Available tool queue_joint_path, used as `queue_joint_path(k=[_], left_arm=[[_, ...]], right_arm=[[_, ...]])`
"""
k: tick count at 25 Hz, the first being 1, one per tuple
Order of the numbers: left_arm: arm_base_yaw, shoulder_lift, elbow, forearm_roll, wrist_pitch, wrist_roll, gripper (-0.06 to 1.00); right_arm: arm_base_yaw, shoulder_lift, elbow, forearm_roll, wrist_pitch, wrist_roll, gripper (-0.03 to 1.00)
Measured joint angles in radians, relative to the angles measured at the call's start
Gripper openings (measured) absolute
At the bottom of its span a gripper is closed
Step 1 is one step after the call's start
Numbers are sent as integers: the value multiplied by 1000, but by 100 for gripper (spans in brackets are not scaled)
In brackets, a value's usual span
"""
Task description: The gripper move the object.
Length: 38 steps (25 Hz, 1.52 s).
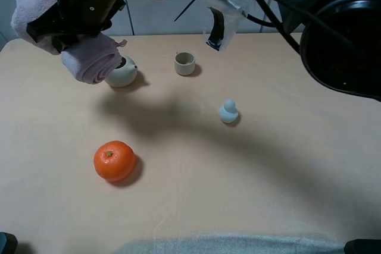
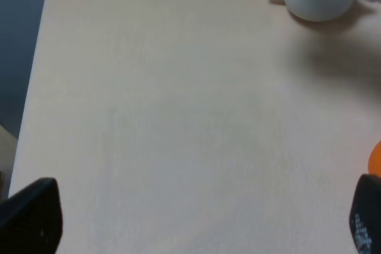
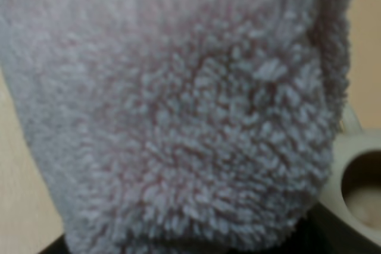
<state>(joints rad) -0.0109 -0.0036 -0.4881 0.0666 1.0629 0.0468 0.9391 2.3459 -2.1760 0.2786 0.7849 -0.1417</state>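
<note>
My right claw [image 1: 58,35] is clamped on the middle of the towel [image 1: 92,60], and one soft lobe bulges out on each side of it. In the right wrist view the pile fills nearly everything, so I cannot see the fingers there. I judge that the towel hangs in the air, because its shadow lies apart from it on the worktop [image 1: 268,176]. Just under the claw stands the teapot [image 1: 123,74], partly covered by the lower lobe. A cup [image 1: 185,62] is near, to the side. The duck [image 1: 228,111] and the orange [image 1: 114,160] are farther from the claw.

The step in hand is the carrying. To do it well I would hold the squeeze firm, since a soft roll can slip or unroll. I would first move the claw sideways at this height, so the hanging lobe does not drag the teapot. Then I would go down over a bare part and release only when the towel rests on the worktop.

My left claw [image 2: 196,224] has its fingers wide apart and grips nothing, well apart from the towel.
</note>
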Motion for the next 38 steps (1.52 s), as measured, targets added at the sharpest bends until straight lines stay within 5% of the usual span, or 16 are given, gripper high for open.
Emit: queue_joint_path(k=[7, 21, 38], left_arm=[[0, 0, 0, 1, 0, 0, 96], [0, 0, 0, 22, 0, 0, 96], [0, 0, 0, 24, 0, 0, 96]], right_arm=[[0, 67, 0, 106, -109, -62, 36], [20, 177, 0, 143, -223, -95, 36], [23, 270, 0, 159, -223, -103, 36]])
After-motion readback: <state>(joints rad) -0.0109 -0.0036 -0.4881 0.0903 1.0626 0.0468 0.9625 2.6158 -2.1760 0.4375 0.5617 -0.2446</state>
